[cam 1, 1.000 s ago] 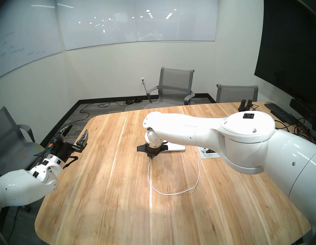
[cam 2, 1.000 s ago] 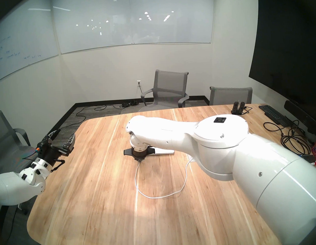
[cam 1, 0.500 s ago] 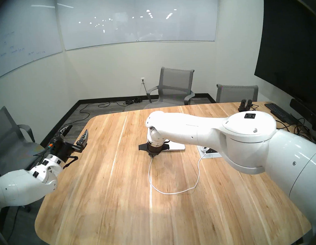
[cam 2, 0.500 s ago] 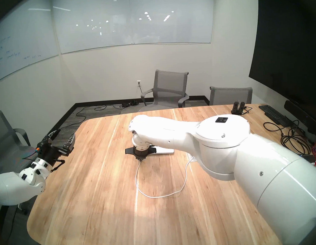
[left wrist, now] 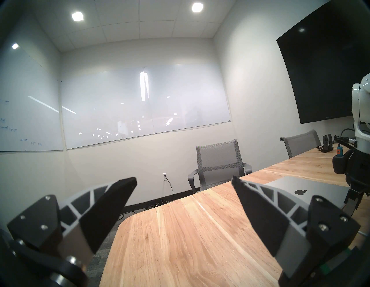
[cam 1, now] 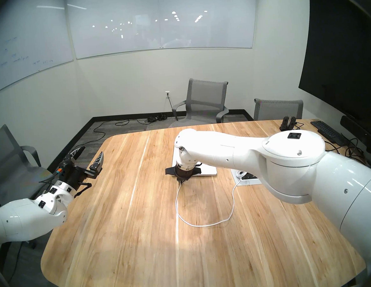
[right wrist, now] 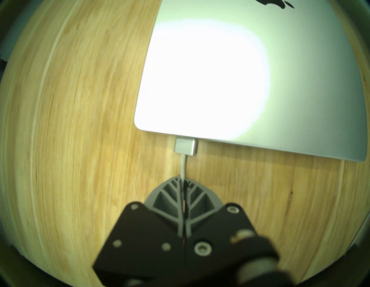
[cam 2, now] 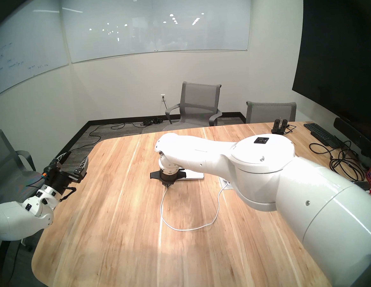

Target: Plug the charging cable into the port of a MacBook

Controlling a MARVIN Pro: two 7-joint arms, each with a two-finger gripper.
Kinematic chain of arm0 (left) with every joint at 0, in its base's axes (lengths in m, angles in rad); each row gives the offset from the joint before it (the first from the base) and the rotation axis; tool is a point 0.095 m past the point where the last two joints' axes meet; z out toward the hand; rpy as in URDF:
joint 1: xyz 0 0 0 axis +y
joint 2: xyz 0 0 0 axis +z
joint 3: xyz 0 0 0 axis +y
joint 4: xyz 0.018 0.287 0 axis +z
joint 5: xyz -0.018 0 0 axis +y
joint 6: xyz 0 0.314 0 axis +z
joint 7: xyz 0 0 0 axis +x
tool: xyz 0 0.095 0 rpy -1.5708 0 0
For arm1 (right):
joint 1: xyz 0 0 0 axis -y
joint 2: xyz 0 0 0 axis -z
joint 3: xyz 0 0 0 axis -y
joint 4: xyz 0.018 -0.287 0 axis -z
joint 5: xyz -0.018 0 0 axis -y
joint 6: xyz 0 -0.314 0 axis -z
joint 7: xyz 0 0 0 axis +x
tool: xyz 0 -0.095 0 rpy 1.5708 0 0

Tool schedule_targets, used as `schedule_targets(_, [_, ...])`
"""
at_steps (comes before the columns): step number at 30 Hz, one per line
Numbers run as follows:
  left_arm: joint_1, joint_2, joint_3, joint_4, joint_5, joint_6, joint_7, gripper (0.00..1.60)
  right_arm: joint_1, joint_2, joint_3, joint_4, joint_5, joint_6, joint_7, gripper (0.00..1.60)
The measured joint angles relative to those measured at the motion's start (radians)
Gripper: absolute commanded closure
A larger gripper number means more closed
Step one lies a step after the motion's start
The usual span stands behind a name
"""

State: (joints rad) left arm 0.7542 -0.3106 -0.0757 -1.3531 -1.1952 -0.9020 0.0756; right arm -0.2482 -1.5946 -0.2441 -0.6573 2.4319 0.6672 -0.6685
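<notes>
Charging cable (right wrist: 183, 167) pinched in closed right gripper (right wrist: 183, 181), connector against MacBook (right wrist: 220, 80) edge; left gripper (left wrist: 184, 202) open.

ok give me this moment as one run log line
right fingers: shut on charging cable | connector: against MacBook side edge, seating unclear | left fingers: open, empty, off to the side
</notes>
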Motion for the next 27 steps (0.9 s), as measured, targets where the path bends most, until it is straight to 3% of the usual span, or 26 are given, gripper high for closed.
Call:
schedule_targets(17, [0.000, 0.000, 0.000, 0.000, 0.000, 0.000, 0.000, 0.00, 0.001, -0.012, 0.015, -0.063, 0.012, -0.031, -0.065, 1.60])
schedule_targets(27, [0.000, 0.000, 0.000, 0.000, 0.000, 0.000, 0.000, 0.00, 0.010, 0.032, 0.028, -0.150, 0.034, -0.063, -0.105, 1.60])
